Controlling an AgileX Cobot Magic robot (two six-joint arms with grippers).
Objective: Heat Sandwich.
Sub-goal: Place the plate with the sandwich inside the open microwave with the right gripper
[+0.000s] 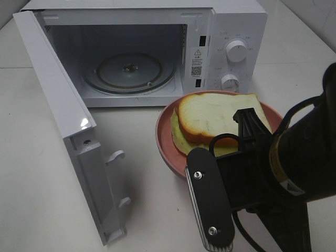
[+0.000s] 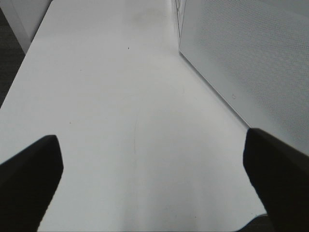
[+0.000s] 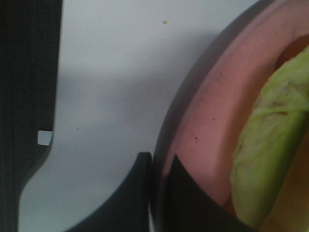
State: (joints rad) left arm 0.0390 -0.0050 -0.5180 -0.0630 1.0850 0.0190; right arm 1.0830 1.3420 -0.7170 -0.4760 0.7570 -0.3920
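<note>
The sandwich (image 1: 215, 113), white bread with tan crust over green lettuce, lies on a pink plate (image 1: 167, 131) in front of the open microwave (image 1: 231, 21). My right gripper (image 1: 220, 149) is at the plate's near rim. In the right wrist view its fingertips (image 3: 140, 193) stand close together, one outside and one inside the plate rim (image 3: 203, 121), with lettuce of the sandwich (image 3: 270, 145) beside them. My left gripper (image 2: 154, 183) is open and empty over bare table, and it is out of the high view.
The microwave door (image 1: 58, 94) swings out to the left, toward the front of the table. Its outer face (image 2: 251, 58) shows beside my left gripper. A glass turntable (image 1: 128, 71) sits inside the cavity. Two knobs (image 1: 236, 51) are on the right panel.
</note>
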